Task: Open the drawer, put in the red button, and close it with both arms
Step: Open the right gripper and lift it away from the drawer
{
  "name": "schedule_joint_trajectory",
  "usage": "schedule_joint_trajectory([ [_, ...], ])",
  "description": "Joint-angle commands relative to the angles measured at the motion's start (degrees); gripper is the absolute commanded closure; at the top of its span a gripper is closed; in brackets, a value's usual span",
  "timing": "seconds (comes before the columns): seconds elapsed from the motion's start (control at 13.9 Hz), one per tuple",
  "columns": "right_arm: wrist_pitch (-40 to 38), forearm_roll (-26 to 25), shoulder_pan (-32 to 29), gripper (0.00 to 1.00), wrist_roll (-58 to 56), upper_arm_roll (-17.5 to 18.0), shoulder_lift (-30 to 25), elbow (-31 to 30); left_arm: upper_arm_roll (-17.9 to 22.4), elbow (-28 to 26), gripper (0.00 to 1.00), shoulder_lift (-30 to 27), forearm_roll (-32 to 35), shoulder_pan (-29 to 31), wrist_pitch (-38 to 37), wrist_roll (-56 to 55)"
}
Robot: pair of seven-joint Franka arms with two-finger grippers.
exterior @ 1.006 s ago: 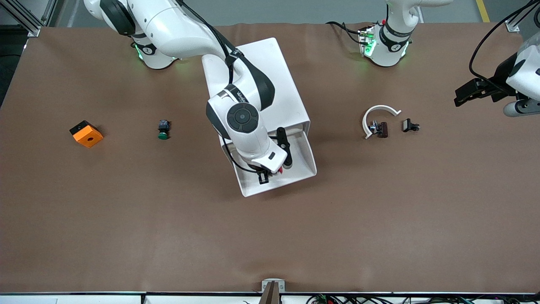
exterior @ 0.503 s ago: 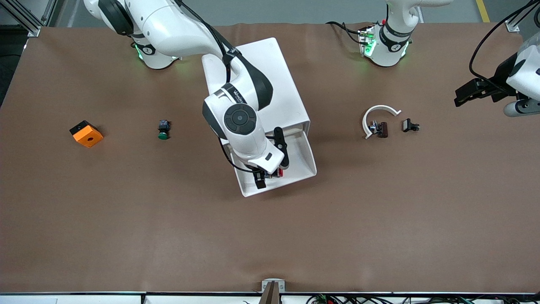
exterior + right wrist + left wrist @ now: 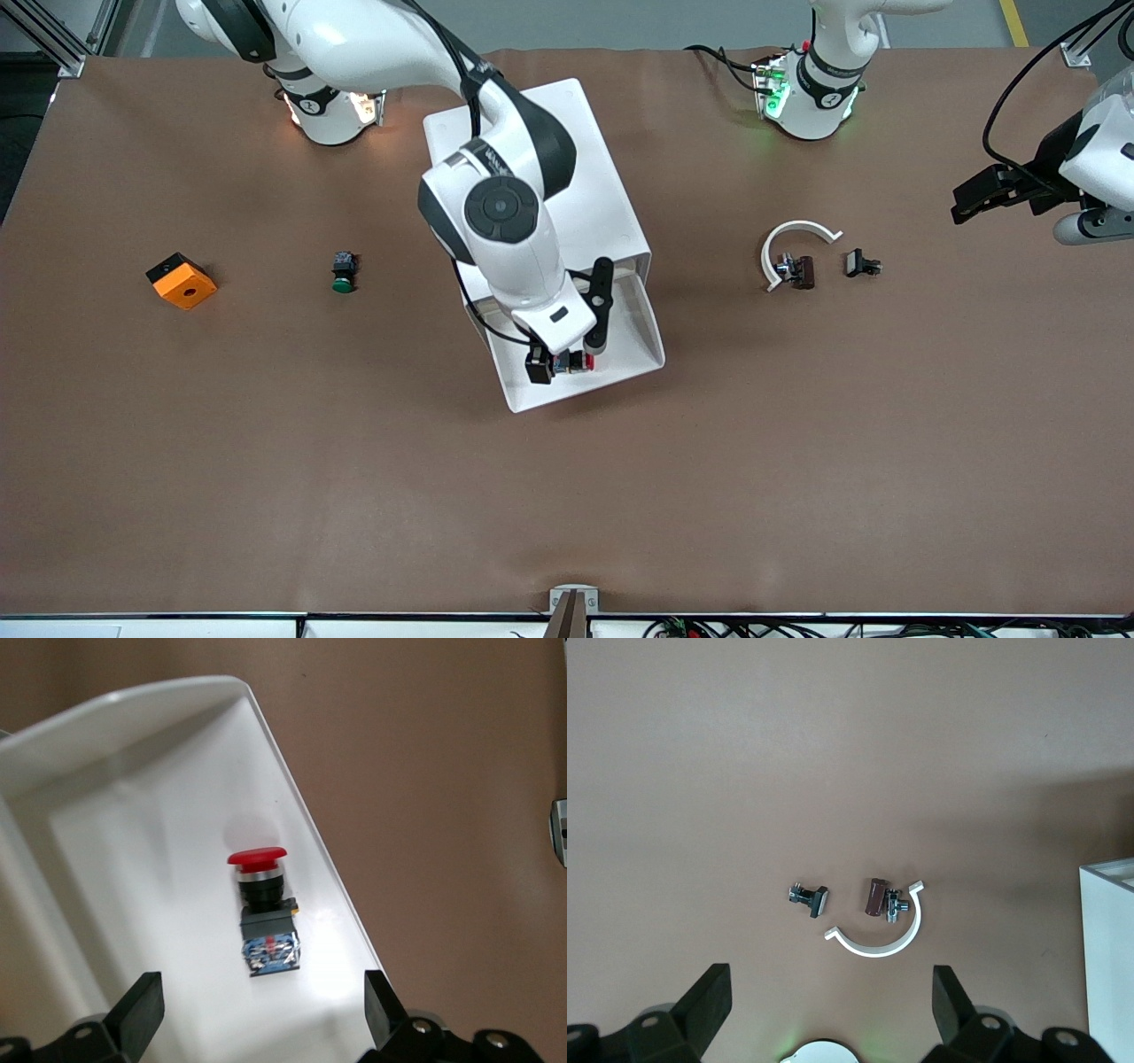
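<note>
The drawer [image 3: 620, 350] is pulled out of the big white cabinet [image 3: 549, 159], which sits in the middle of the brown table [image 3: 567, 487], close to the edge where the robots' bases stand. The drawer is a shallow white tray with low walls. One thing is in it: the red button [image 3: 263, 904]. The button lies on its side on the tray floor, close to one long wall. Its round red cap points toward the left arm's end, and its dark body points toward the right arm's end.

The right gripper [image 3: 561, 361] hangs just over the drawer, right above the button. Its fingers [image 3: 142, 1010] are spread wide and hold nothing. The button lies loose below them, not touched.

The left gripper [image 3: 979, 195] waits up in the air over the table edge at the left arm's end. Its fingers [image 3: 704, 1005] are spread wide too, and they are empty.

On the bare table toward the left arm's end lie a curved white piece [image 3: 793, 239], a small brown part [image 3: 804, 272] touching it, and a small dark part [image 3: 859, 263] just beside them.

Toward the right arm's end lie a green button [image 3: 343, 272] and, nearer that table edge, an orange block [image 3: 182, 281].
</note>
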Motion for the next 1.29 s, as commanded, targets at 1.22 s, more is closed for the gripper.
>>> schedule_joint_trajectory([
  [1.22, -29.4, -6.8, -11.6, 0.0, 22.4, -0.2, -35.2, -20.0, -0.3, 16.3, 0.0, 22.1, 0.1, -8.2, 15.9, -5.8],
])
